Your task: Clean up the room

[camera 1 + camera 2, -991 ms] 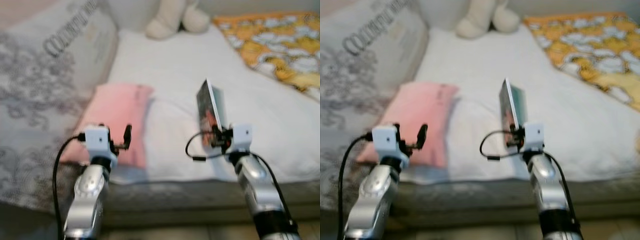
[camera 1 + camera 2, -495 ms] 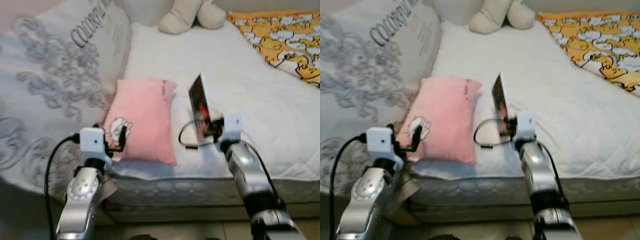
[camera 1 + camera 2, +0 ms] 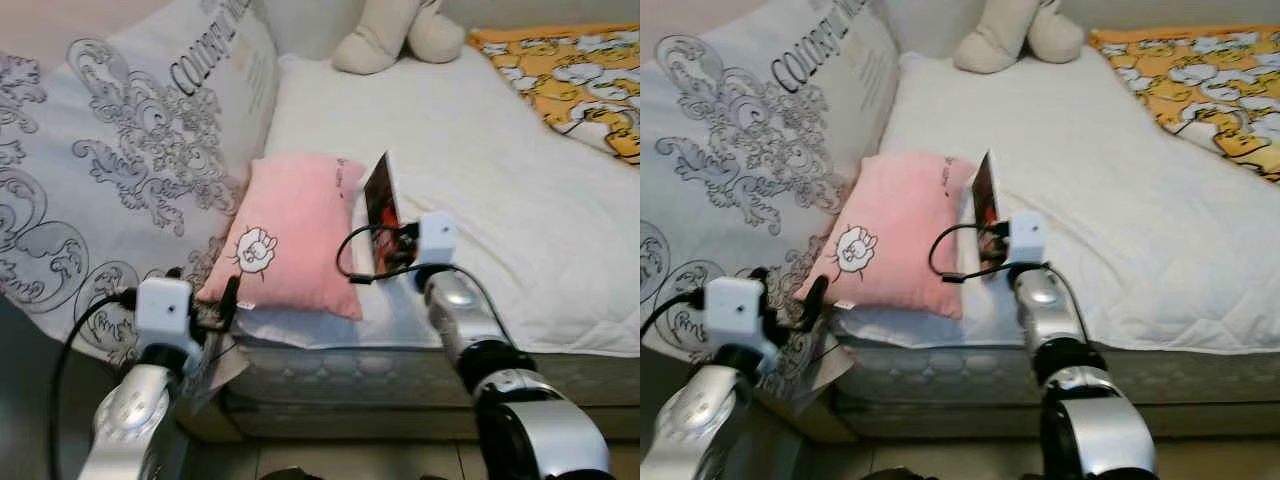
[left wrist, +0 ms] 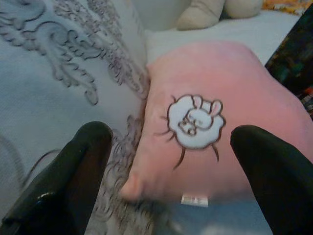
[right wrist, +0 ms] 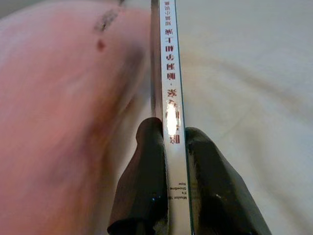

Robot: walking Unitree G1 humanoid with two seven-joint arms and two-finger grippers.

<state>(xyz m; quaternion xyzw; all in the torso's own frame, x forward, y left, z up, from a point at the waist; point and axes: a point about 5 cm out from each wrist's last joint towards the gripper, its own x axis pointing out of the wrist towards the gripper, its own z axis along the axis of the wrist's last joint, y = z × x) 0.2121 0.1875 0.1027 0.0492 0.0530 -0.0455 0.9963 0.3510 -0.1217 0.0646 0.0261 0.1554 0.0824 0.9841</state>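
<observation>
The right gripper [image 5: 168, 142] is closed tight on a thin book [image 3: 381, 205], its two black fingers [image 5: 146, 166] pinching the book by its edge so that the spine with printed lettering faces the wrist camera. The book stands upright on its edge above the white mattress [image 3: 480, 170], just beside the right side of a pink pillow [image 3: 290, 230] with a small cartoon patch on it. The pink pillow lies near the front edge of the mattress, and its left side rests against a large white pillow [image 3: 120, 170] with grey scroll patterns. The left gripper [image 4: 171, 161] hangs in front of the bed edge, low and to the left, its fingers spread wide apart and holding nothing, pointing toward the pink pillow. A cream stuffed toy [image 3: 395, 35] sits at the far end of the bed, and an orange patterned blanket [image 3: 575, 70] covers the far right corner.
</observation>
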